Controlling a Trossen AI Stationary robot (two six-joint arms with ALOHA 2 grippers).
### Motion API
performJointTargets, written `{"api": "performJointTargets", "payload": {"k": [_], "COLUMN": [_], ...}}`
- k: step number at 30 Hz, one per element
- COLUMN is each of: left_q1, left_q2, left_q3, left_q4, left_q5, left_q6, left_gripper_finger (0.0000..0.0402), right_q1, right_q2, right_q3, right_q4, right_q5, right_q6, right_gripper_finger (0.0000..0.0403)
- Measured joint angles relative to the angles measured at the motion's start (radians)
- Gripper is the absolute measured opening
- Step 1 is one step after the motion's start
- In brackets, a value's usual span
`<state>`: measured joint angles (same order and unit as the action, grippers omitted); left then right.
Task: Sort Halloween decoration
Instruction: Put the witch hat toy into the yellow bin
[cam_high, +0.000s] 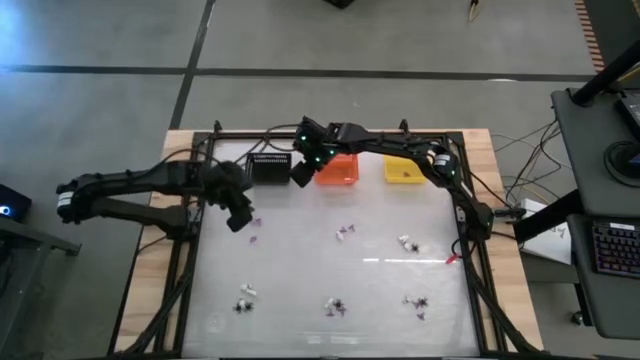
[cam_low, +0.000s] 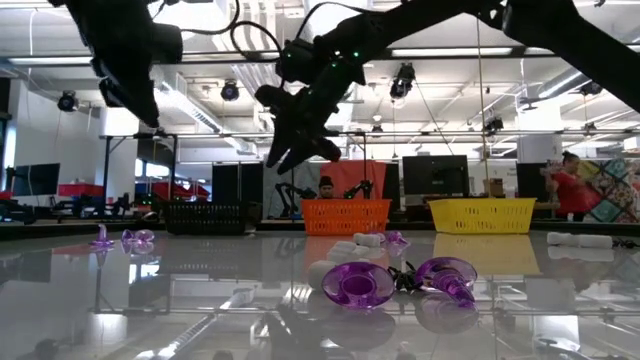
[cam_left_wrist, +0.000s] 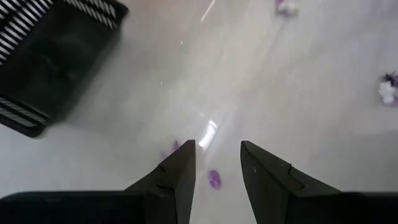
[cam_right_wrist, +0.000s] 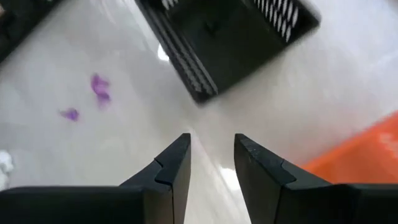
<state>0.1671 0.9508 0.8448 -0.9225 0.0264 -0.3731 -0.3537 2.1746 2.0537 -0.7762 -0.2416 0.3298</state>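
Tiny Halloween decorations lie scattered on the table: purple bits (cam_high: 254, 222) (cam_left_wrist: 214, 179) by my left gripper, a purple piece (cam_high: 347, 232), a white one (cam_high: 407, 242), and black spidery ones (cam_high: 336, 306) (cam_high: 417, 303) near the front edge. My left gripper (cam_high: 238, 215) (cam_left_wrist: 217, 149) hovers open and empty above the purple bits. My right gripper (cam_high: 302, 172) (cam_right_wrist: 212, 144) is open and empty, raised over the gap between the black basket (cam_high: 269, 167) and the orange basket (cam_high: 338, 168).
A yellow basket (cam_high: 404, 170) stands right of the orange one along the far edge. In the low view, purple rings (cam_low: 360, 285) (cam_low: 445, 275) lie close to the camera. A black frame (cam_high: 470, 215) borders the table. People show in the room behind (cam_low: 570, 185).
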Motion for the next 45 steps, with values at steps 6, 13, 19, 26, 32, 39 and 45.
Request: {"api": "performJointTargets", "payload": {"k": [6,13,19,26,32,39,45], "left_q1": [-0.084,-0.144,-0.188,-0.202,-0.215,-0.226,-0.226], "left_q2": [-0.002,0.000,0.000,0.028,0.088,0.148,0.193], "left_q3": [-0.145,-0.265,-0.304,-0.305,-0.314,-0.333,-0.343], "left_q4": [0.110,0.171,0.183,0.190,0.229,0.295,0.298], "left_q5": [-0.002,-0.002,0.001,0.001,0.000,-0.014,-0.015], "left_q6": [-0.126,-0.257,-0.303,-0.326,-0.320,-0.317,-0.320], "left_gripper_finger": [0.0110,0.0110,0.0110,0.0110,0.0110,0.0110,0.0110], "right_q1": [0.043,0.093,0.125,0.145,0.158,0.166,0.173], "right_q2": [-0.007,-0.007,-0.007,-0.007,-0.009,-0.014,-0.020], "right_q3": [0.000,-0.001,-0.001,-0.001,-0.001,-0.001,-0.001], "right_q4": [-0.083,-0.090,-0.109,-0.112,-0.168,-0.216,-0.216], "right_q5": [0.069,0.085,0.088,0.091,0.132,0.167,0.167], "right_q6": [0.029,0.078,0.103,0.146,0.153,0.161,0.171], "right_gripper_finger": [0.0116,0.0119,0.0119,0.0121,0.0121,0.0121,0.0121]}}
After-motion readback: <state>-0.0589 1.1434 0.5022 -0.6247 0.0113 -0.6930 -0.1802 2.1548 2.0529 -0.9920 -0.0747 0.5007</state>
